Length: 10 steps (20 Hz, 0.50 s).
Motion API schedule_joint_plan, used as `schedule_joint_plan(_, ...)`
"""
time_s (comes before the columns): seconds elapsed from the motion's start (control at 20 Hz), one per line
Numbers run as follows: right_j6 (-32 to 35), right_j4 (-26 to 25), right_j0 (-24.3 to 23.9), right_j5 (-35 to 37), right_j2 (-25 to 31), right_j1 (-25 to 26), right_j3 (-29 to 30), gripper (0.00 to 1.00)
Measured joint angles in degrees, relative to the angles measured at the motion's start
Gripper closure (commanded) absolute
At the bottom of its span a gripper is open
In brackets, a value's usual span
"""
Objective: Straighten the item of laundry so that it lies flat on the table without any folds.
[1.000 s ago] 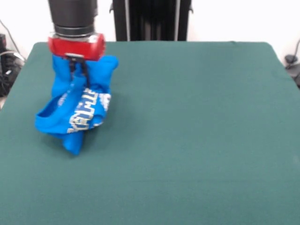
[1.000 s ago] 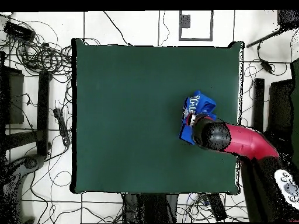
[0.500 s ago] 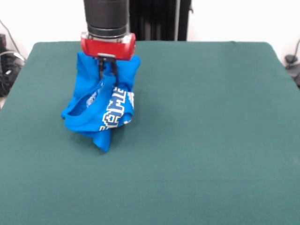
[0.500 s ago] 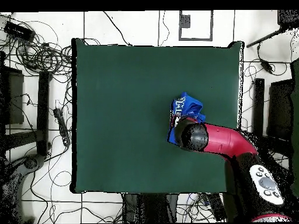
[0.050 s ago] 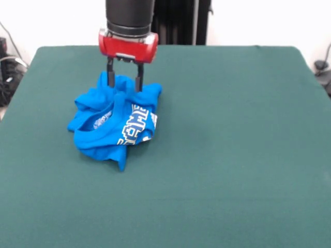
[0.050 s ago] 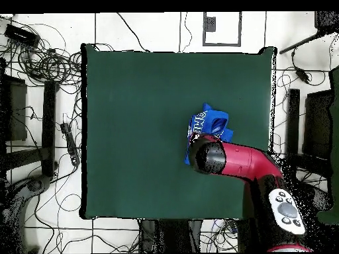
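From my remote station, the front view shows bare dark green cloth of the large rectangular table [image 5: 227,170] nearest the camera. Past that, toward ten o'clock of the table's centre, the small bright blue T-shirt [image 5: 116,121] sits crumpled in a heap on the cloth, white block lettering partly showing among the folds. At the heap's twelve o'clock edge, the red and black arm's gripper [image 5: 124,82] hangs over it, its two dark fingers [image 5: 138,77] spread apart, their tips at the bunched fabric without clamping it.
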Motion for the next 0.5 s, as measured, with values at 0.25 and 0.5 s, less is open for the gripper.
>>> schedule_joint_plan(0.25,0.0,1.44,-3.22,0.0,0.04,-1.52,0.02,0.0)
schedule_joint_plan(0.5,0.0,1.36,-9.52,0.11,0.41,-2.12,-0.61,0.0)
